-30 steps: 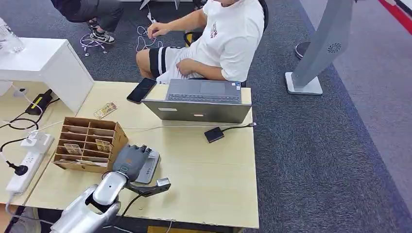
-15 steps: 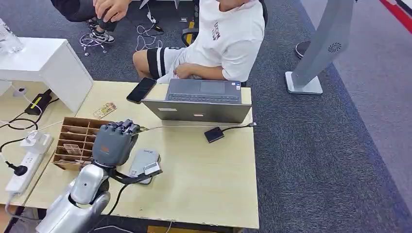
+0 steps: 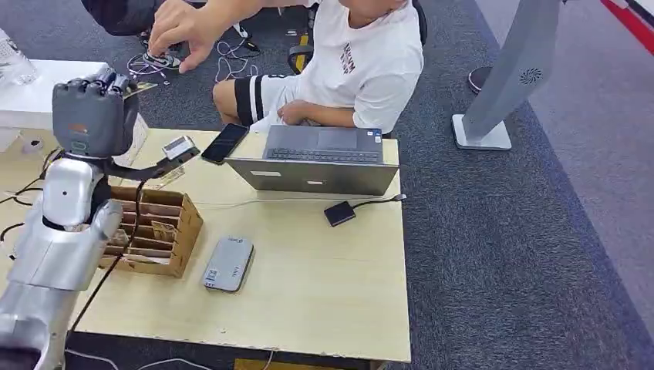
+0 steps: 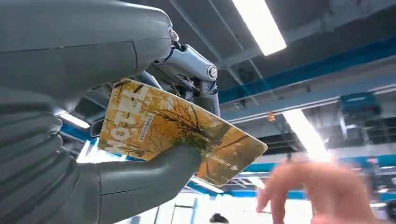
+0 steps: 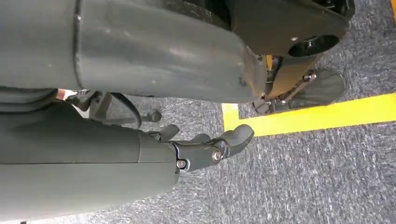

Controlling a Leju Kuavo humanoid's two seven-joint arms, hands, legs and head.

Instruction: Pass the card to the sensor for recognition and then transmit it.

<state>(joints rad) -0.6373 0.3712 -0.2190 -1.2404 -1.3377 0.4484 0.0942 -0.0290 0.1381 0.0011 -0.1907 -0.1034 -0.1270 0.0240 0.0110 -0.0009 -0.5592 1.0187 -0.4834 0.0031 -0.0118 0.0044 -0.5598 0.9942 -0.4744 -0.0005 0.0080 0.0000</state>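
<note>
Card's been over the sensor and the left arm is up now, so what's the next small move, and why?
Probably hold the left hand steady and let go only once the person takes hold. It grips the card raised high, and the person's hand is reaching in close but does not look to be touching the card. The sensor lies on the table, away from the card.

Left hand [image 3: 92, 116] with card [image 4: 180, 130] now raised.

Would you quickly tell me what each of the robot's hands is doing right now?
Left hand: raised, holding the card between thumb and fingers.
Right hand: holding nothing, fingers loosely extended and apart, so open.
</note>
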